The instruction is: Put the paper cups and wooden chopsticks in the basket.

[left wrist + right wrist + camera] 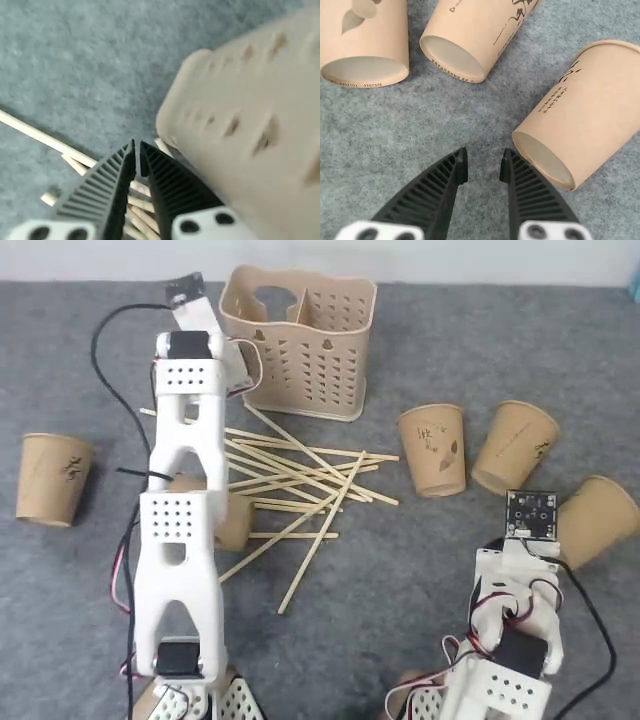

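Observation:
The beige perforated basket (305,340) stands at the back of the grey mat, with a divider inside. Several wooden chopsticks (300,475) lie crossed in a pile in front of it. My left arm (185,380) stretches over the pile to the basket's left wall. My left gripper (137,146) is shut with nothing in it, above chopstick ends (45,137) and close beside the basket (250,115). My right gripper (483,152) hangs open over bare mat between three tipped paper cups (365,40) (475,35) (580,115), touching none.
Three cups lie at the right (433,448) (515,445) (595,518). One cup (55,478) lies at the far left and another (235,520) is partly hidden under my left arm. The right arm (520,580) sits near the front edge.

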`<act>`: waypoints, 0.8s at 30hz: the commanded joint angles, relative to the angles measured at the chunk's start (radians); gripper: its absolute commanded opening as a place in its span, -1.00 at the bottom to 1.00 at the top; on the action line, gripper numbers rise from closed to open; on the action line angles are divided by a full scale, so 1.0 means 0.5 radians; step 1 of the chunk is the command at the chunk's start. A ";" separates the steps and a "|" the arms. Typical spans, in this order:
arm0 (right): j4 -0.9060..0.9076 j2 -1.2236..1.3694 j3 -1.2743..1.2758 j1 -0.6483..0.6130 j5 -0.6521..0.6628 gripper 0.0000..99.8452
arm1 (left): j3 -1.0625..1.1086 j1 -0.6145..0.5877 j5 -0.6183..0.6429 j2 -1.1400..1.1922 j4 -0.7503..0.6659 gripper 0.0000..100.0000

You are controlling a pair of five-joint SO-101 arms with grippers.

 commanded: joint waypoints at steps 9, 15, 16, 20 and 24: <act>-0.020 -0.032 -0.037 0.011 0.021 -0.76 | -0.060 -0.230 -0.110 -0.457 0.390 -0.98; -0.020 -0.032 -0.037 0.011 0.021 -0.76 | 0.428 -0.359 -0.319 -1.003 0.390 -0.98; -0.020 -0.032 -0.037 0.011 0.018 -0.76 | 0.529 -0.365 -0.356 -1.145 0.390 -0.98; -0.020 -0.032 -0.037 0.011 0.018 -0.76 | 0.799 -0.313 -0.396 -1.636 0.368 -0.97; -0.020 -0.032 -0.034 0.011 0.025 -0.76 | 0.802 -0.209 -0.381 -1.801 0.239 -0.92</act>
